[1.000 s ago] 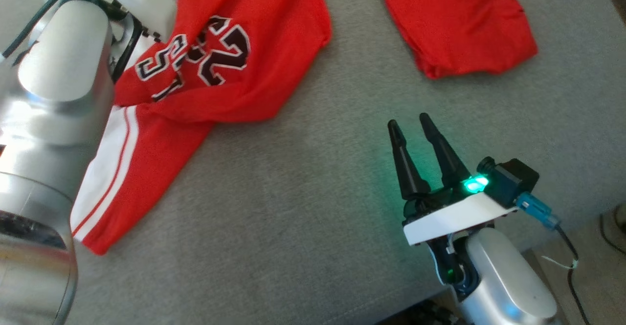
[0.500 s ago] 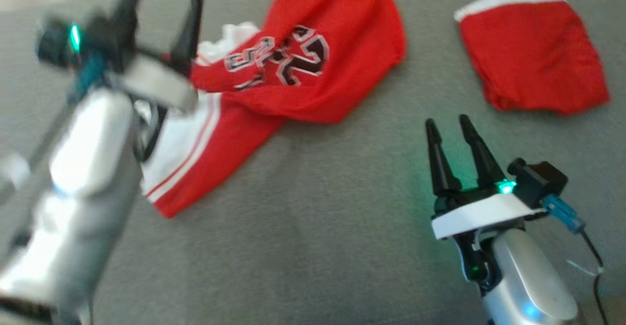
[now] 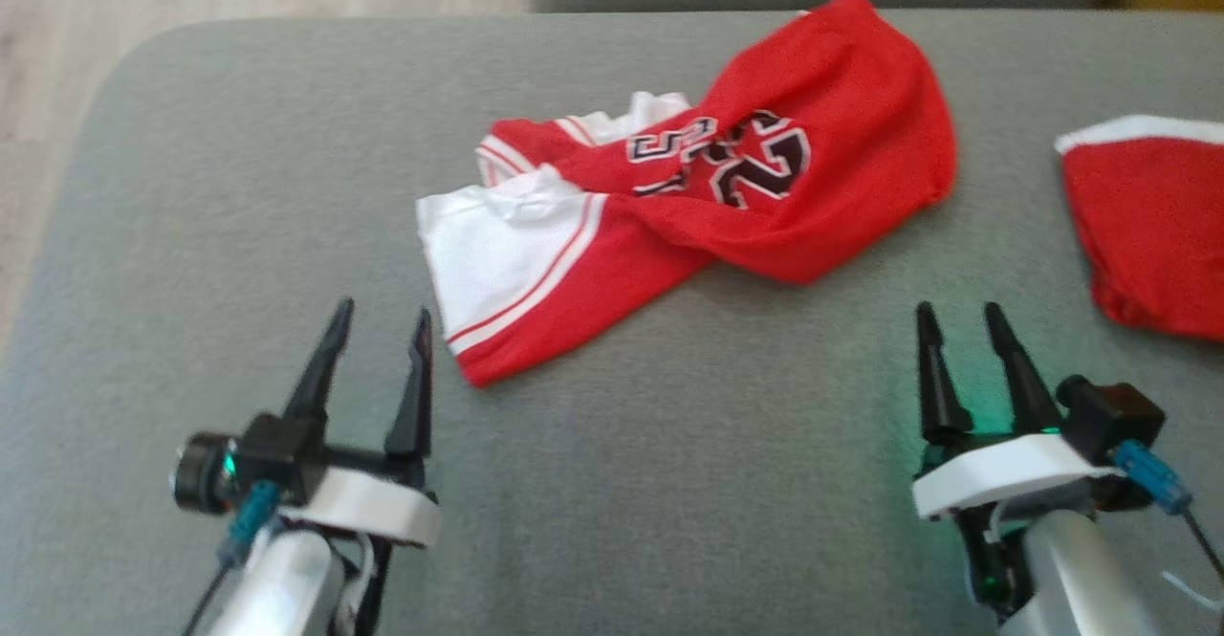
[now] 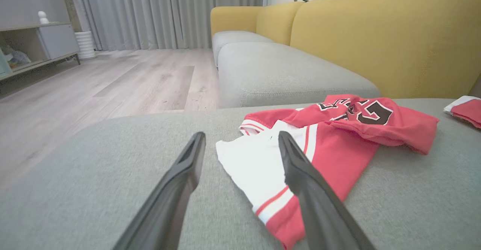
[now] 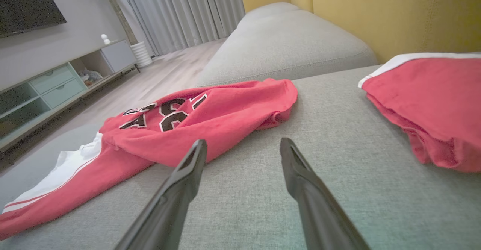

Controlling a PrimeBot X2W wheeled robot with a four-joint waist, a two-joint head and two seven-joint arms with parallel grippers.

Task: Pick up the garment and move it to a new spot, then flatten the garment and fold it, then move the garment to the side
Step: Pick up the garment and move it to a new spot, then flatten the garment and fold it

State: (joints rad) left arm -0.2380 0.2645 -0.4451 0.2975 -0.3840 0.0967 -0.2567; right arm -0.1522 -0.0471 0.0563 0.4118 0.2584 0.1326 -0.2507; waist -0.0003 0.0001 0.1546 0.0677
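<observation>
Garment (image 3: pixel 727 206), red with a white band and dark numbers, is lying crumpled on the grey sofa cushion (image 3: pixel 239 186), its white end just ahead of the left pincer (image 3: pixel 382 309), which is hovering with fingers spread, gripping nothing. The right pincer (image 3: pixel 958 309) is likewise standing open and empty over bare cushion, a folded red cloth (image 3: pixel 1147 225) lying beyond it to the right, apart from the garment
</observation>
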